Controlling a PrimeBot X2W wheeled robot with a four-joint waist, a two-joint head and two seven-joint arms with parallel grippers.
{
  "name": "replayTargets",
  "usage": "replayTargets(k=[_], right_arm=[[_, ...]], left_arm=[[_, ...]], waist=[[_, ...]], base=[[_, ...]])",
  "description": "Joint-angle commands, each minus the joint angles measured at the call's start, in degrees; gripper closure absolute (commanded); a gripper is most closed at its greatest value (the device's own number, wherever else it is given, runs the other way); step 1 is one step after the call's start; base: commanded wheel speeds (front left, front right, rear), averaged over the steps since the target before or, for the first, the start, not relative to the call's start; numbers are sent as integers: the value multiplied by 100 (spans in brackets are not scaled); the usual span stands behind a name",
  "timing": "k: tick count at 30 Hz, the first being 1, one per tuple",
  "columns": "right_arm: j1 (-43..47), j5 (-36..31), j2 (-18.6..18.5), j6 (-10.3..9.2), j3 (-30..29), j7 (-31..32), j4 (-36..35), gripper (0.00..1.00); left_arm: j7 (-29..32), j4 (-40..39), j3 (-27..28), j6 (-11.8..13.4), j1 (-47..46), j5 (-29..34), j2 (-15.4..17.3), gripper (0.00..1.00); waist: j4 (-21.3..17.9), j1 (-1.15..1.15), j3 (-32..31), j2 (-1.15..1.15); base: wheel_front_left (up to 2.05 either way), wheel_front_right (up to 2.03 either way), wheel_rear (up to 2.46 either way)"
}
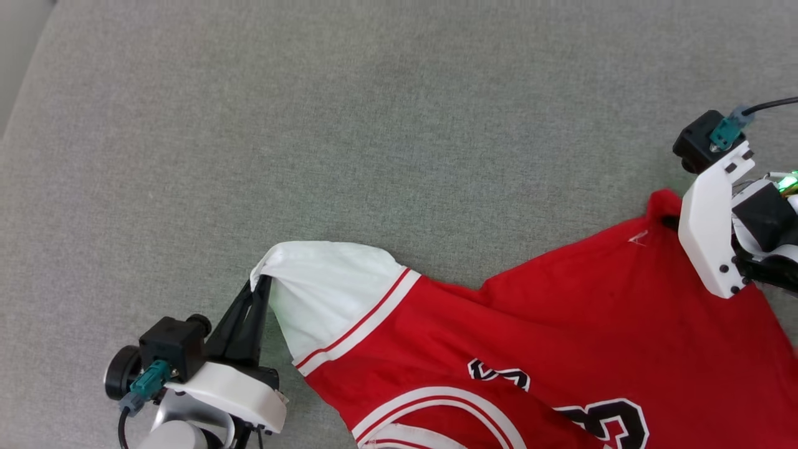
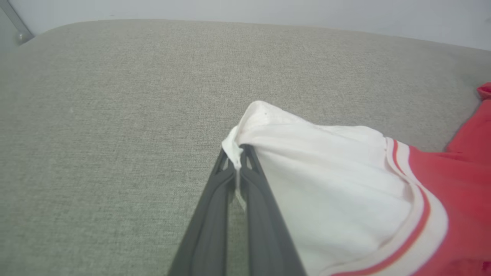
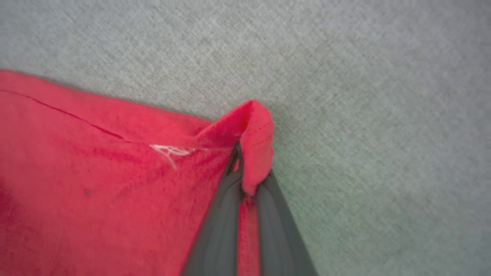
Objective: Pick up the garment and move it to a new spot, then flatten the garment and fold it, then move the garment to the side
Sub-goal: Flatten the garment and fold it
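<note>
Here, a red fabric T-shirt with white sleeves (image 1: 561,324) lies rumpled on a grey woven cushion (image 1: 312,125), left claw (image 2: 238,155) pinched tight on a sleeve edge, right claw (image 3: 247,172) clamped on a red corner; lifting both evenly should keep it taut.

A broad cushioned surface (image 1: 312,125) covered in grey-green woven fabric is seen under soft, even light. Its far edge is rounded, and a plain pale wall (image 2: 268,11) is shown just behind that edge. Beside the surface's far left corner, a slanted grey bar (image 2: 14,23) is glimpsed against the wall.
</note>
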Motion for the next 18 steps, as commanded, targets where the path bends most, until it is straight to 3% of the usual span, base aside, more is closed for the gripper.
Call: replayTargets(k=[1,11,18], right_arm=[[-66,48,39,-5,7,-240,49,100],[-446,487,-120,-3,-282,-1567,-169,100],[-875,283,-10,-3,-731,-2195,-194,100]], left_arm=[[-28,11,48,-13,-15,58,60,100],[211,-322,285,-177,-718,246,594,100],[675,-666,455,-314,-2017,423,821,100]], waist=[[-76,-1,-198,0],[-443,-1,-967,0],[-723,-1,-944,0]], base=[[0,0,0],[0,0,0],[0,0,0]])
